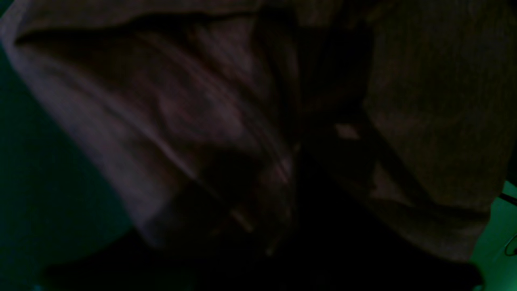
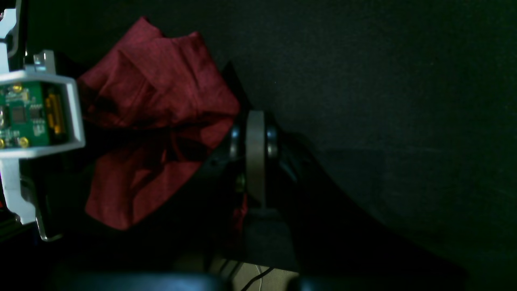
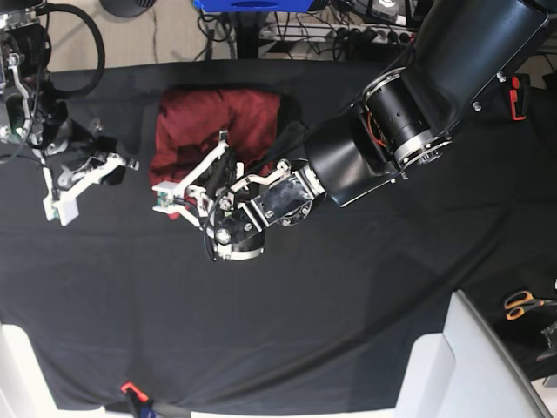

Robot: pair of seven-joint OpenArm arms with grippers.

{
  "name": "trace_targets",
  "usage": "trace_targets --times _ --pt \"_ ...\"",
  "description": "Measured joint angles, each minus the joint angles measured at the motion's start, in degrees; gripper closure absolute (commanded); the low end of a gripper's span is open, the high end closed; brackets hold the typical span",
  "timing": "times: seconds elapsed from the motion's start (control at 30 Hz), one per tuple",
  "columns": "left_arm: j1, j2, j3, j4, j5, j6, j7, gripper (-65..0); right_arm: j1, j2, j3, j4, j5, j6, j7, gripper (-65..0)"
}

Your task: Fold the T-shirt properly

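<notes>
Rumpled maroon knit T-shirt (image 3: 213, 126) pinched in left end effector (image 3: 187, 196); right end effector (image 3: 74, 187) closed, empty.

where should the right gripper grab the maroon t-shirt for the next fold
Likely the T-shirt edge facing the right gripper, approached from that side. The cloth is partly folded into a rough rectangle on the black table cloth, and the left gripper already sits shut on its near edge, so the edge facing the right gripper is the bare one.

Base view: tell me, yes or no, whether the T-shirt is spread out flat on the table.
No. The T-shirt lies partly folded in a rough rectangle on the black table cloth, partly under the left arm.
</notes>
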Motion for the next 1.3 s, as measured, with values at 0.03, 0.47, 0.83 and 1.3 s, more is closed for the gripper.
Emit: trace_targets --times 0.03,0.47,0.83,1.3 --pt "-0.2 0.0 0.0 -0.02 -0.07 -0.02 0.0 -13.3 0.0 0.0 0.0 0.0 0.0 0.0 0.0 0.0" --pt "-3.85 -0.04 -0.09 -0.02 -0.22 -0.02 -0.2 -48.5 0.07 0.0 -0.02 -3.13 0.02 0.22 0.17 0.0" --pt "-6.38 -0.13 -0.22 0.0 -0.85 -0.02 -0.2 -59.4 0.17 0.0 -0.02 -3.15 0.02 0.22 0.2 0.0" --pt "1.81 -10.62 -19.58 30.42 0.13 -0.17 19.41 0.0 1.27 -0.02 -0.07 -3.17 0.0 0.22 0.15 0.0"
